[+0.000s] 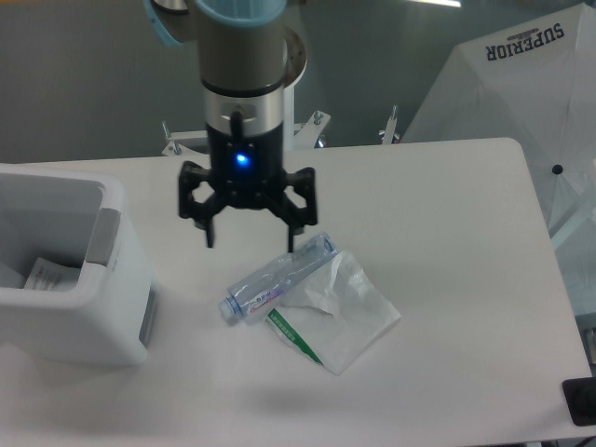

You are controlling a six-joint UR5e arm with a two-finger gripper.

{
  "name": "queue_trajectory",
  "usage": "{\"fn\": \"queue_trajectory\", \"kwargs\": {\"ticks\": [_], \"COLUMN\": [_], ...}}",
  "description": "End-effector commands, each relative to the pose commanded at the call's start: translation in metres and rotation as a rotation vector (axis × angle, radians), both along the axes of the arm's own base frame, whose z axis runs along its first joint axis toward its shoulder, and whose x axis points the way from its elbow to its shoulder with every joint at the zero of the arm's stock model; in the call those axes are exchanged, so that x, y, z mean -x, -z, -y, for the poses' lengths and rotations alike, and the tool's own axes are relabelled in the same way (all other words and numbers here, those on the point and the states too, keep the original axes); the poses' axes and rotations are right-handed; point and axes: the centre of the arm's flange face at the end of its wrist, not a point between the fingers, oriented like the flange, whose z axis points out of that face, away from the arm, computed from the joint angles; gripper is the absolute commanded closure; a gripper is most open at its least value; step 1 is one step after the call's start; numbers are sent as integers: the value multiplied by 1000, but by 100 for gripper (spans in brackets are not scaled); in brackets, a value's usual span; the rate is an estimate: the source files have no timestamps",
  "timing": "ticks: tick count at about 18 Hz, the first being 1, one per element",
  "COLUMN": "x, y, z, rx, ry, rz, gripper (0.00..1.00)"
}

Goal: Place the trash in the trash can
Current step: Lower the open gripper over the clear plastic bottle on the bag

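Hovering w/ fingers spread wide & holding nothing, gripper (250,240) sits high above bottle (277,279), which lies on tabletop (447,205) beside bag (340,307), both outside trash can (65,279) at left — task barely begun, I'd say.

The bin (65,270) runs off the left edge, so its far side is unseen. The arm (237,37) is cut by the top edge. The bottle (277,279) covers part of the bag (340,312). Its label print is too small to read.
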Motion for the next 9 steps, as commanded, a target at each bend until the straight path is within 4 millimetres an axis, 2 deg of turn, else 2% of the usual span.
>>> {"fn": "queue_trajectory", "kwargs": {"ticks": [5, 7, 8, 9], "x": [5, 9, 12, 13], "y": [13, 45, 67, 82], "z": [-2, -7, -9, -6], "rx": [51, 19, 11, 23], "ry": [25, 25, 20, 6], "rz": [-29, -63, -82, -118], "gripper": [0, 0, 0, 0]}}
